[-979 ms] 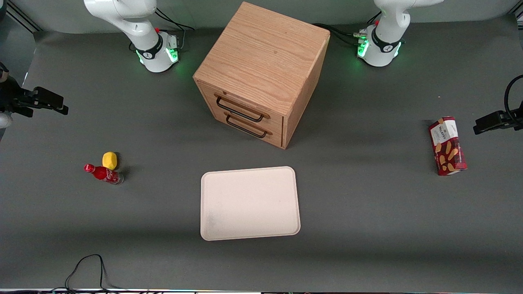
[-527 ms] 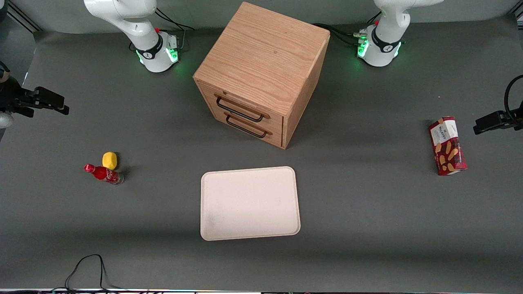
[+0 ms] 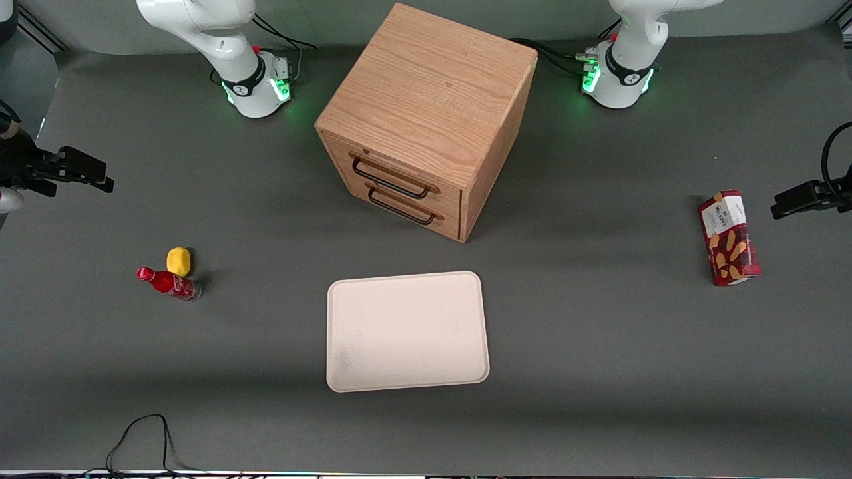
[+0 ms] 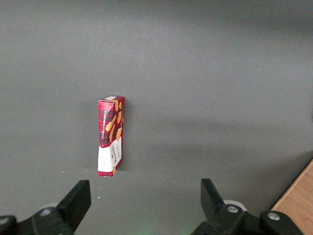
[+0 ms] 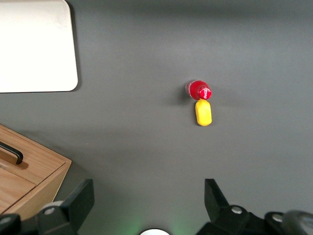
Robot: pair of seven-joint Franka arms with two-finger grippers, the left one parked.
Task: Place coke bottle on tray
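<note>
Coke bottle [image 3: 168, 283]: lying on the table, touching a yellow lump [image 3: 178, 261], well apart from the tray [image 3: 407, 330].
Gripper [image 5: 146, 203]: fingers spread, empty, high above the bottle.

The grey table [image 3: 599, 346] carries a tray [image 3: 407, 330] at its middle, with a wooden cabinet [image 3: 426, 120] at the tray's 12 o'clock. At the tray's 9 o'clock lies the bottle [image 3: 168, 284], a yellow lump [image 3: 178, 261] touching it. A snack box [image 3: 728, 237] lies toward the parked arm's end. The gripper [image 5: 146, 205] hangs high above the table, fingers spread.
</note>
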